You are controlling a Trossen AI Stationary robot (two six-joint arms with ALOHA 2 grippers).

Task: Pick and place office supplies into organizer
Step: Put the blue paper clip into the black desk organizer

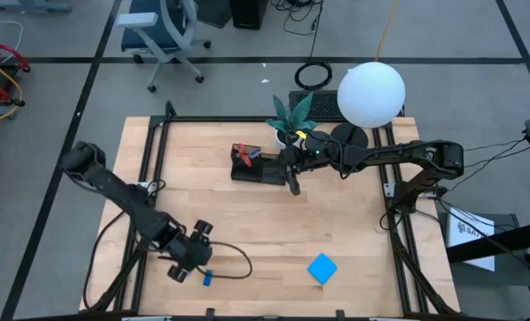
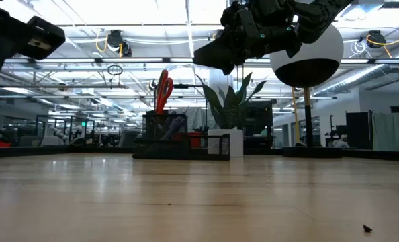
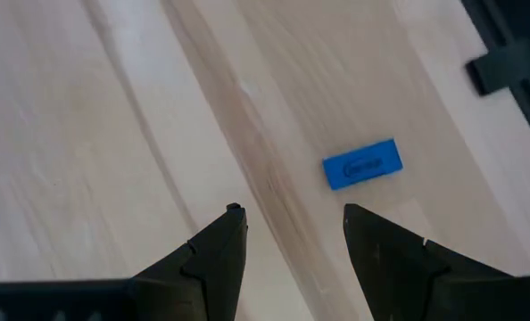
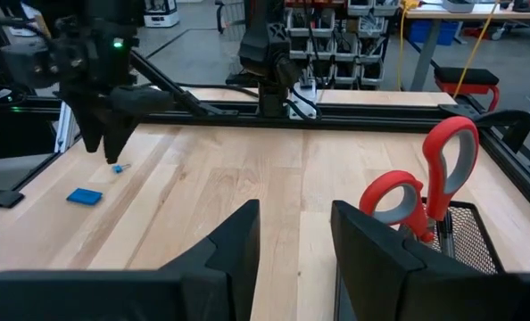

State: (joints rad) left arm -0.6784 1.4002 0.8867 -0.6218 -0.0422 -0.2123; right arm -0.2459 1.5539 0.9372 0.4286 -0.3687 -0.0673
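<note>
Eraser [image 3: 363,163] at the front table edge is hovered over by the left gripper [image 1: 186,257], fingers spread empty, seemingly lined up for a pick; its printed mark cannot be read. Blue pad [image 1: 322,268] is left further right. Scissors [image 4: 426,192] are stood in the organizer [image 1: 257,169], handles up, beside the released right gripper [image 1: 293,183]
</note>
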